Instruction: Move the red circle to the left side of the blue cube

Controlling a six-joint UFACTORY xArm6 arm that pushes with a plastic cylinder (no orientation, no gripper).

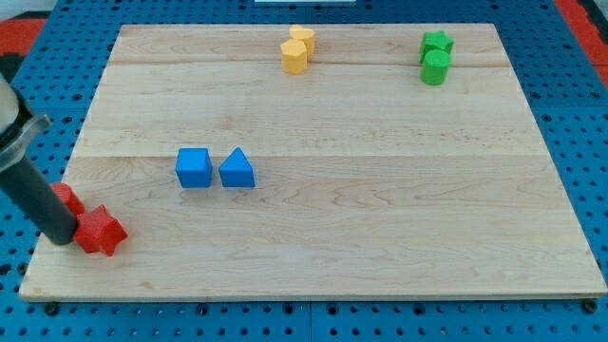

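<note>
camera view: two blue blocks point(215, 168)

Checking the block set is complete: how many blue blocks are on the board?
2. The blue cube sits left of centre; the blue triangle is just to its right in the view. None appear hidden.

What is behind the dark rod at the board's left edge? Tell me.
A red block sits partly behind the rod, mostly covered, so its shape is unclear. My tip touches the red star; whether it touches the hidden block cannot be seen.
</note>
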